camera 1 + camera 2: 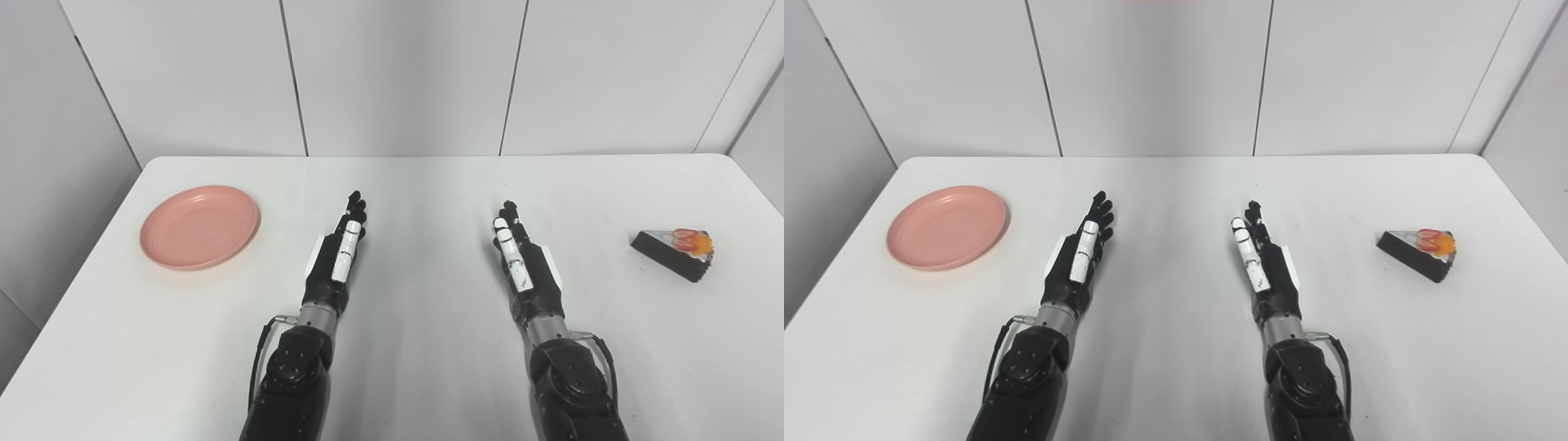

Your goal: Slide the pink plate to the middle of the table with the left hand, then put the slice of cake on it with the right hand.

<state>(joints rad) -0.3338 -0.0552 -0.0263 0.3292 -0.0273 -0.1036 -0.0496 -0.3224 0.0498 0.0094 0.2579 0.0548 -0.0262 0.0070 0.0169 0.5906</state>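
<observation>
A pink plate [199, 227] lies flat on the white table [429, 184] at the far left. A dark slice of cake [674, 252] with red and orange topping lies at the far right. My left hand [340, 251] is open and empty, fingers stretched forward, to the right of the plate and well apart from it. My right hand [520, 257] is open and empty, fingers stretched forward, to the left of the cake and well apart from it. Both hands are near the table's middle.
White wall panels [398, 73] stand behind the table's far edge. The table's left edge runs close to the plate and its right edge close to the cake.
</observation>
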